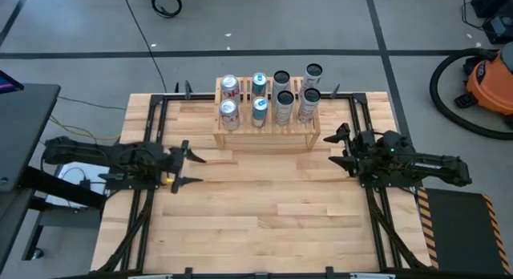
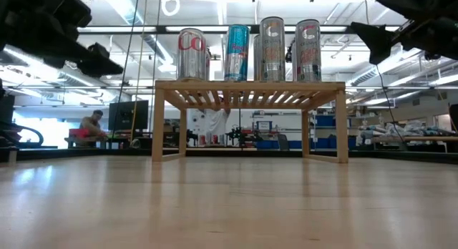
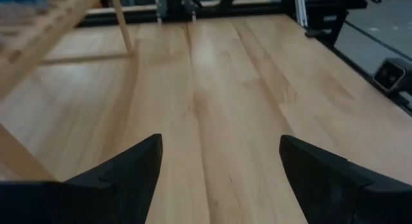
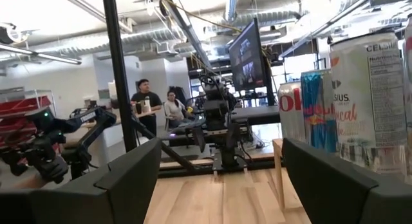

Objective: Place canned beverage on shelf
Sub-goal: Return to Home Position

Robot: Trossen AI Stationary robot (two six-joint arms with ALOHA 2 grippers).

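The light-wood rectangular shelf (image 1: 267,135) with a slatted top stands at the far middle of the pale plank tabletop (image 1: 264,219). Eight tall slim beverage cans stand upright on it in four pairs, each pair set one can behind the other. Starting at the left arm's side there are two silver-and-red cans (image 1: 229,112), two blue cans (image 1: 260,109), two white cans with dark tops (image 1: 284,104) and two white cans with pinkish print (image 1: 309,100). From above, the print on those last two pairs is hard to read, so their colours are likely rather than certain. In the low view the front can of each pair stands along the shelf's top edge, and the space under the slats is open.

The left gripper (image 1: 195,169) is held above the table's left side, well apart from the shelf. Its two dark fingers are spread wide with nothing between them, and its wrist view shows only bare planks in the gap.

The right gripper (image 1: 335,149) hangs just off the shelf's right end without touching it. It too is spread wide and empty. Its wrist view looks past the cans into the room, where one standing person, one seated person (image 4: 145,98) and a dark monitor (image 4: 248,53) show.
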